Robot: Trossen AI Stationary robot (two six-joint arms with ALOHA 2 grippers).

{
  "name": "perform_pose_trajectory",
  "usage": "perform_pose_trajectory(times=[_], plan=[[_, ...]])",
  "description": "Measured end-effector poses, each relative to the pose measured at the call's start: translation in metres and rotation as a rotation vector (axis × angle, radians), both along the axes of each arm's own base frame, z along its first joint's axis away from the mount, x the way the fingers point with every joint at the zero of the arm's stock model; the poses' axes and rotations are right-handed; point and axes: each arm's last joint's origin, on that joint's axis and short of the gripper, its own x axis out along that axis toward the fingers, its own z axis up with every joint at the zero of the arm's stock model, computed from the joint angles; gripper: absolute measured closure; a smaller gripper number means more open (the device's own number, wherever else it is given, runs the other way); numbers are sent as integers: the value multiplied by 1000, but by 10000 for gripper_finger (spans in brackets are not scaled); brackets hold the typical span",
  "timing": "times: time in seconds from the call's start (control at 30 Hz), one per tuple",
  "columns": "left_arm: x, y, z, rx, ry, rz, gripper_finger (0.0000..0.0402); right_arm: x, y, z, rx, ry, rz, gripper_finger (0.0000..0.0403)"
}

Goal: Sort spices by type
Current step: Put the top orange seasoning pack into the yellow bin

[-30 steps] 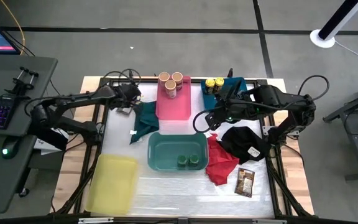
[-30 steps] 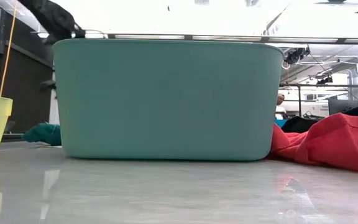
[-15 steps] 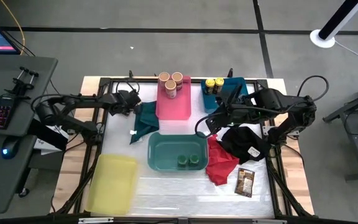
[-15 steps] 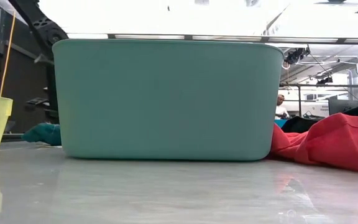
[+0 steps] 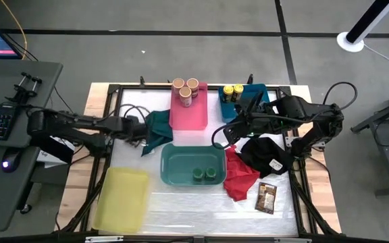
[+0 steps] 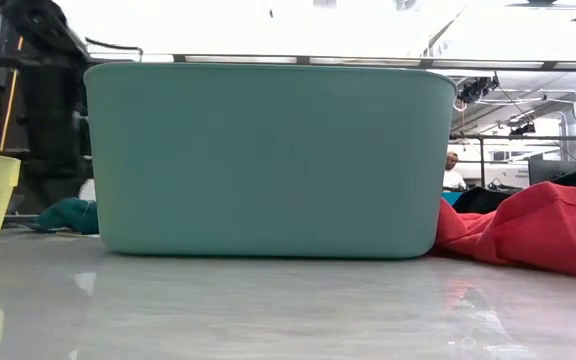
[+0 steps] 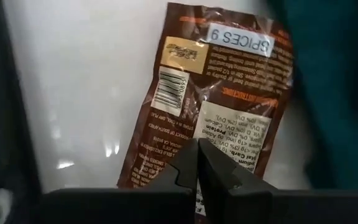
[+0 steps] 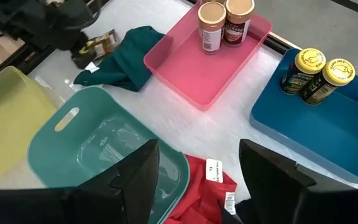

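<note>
Left tool point(image 7: 196, 163) pinching brown spice packet point(image 7: 219, 99) beside dark green cloth point(image 5: 155, 129). Right tool point(image 8: 197, 165) spread, empty, above teal bin point(image 8: 104, 146).

Two dark, jointed arms, matte black housings; black cables loop along each; the right end effector point(image 8: 197, 180) has broad, flat black fingers.

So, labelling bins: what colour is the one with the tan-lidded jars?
Pink bin; clearest in the right wrist view.

Bare counter point(image 5: 201, 202) lay open in front; the teal bin point(image 5: 193, 165) and red cloth point(image 5: 239, 177) blocked the middle.
</note>
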Motion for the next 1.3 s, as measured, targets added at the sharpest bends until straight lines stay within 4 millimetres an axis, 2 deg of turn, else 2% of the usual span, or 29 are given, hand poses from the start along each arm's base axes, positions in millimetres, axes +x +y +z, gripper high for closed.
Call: perform_pose_trajectory(times=[0.13,0.23,0.5,0.6,0.73,1.1,1.2,1.3], plan=[[-6,-18,5,-21,9,-18,401,0,0,0,-1,1,2,188],[-3,-24,14,-17,-50,-43,401,0,0,0,-10,8,15,188],[18,-15,60,58,-123,-305,401,0,0,0,-14,9,21,188],[19,-8,69,78,-112,-305,387,0,0,0,-13,8,21,188],[17,2,69,56,-107,-252,341,0,0,0,-10,6,18,188],[19,16,59,-71,-69,-274,152,0,1,0,12,10,28,188],[22,17,53,-118,-47,-270,115,0,1,0,12,10,31,188],[26,17,44,-145,2,-260,95,0,3,0,12,10,36,188]])
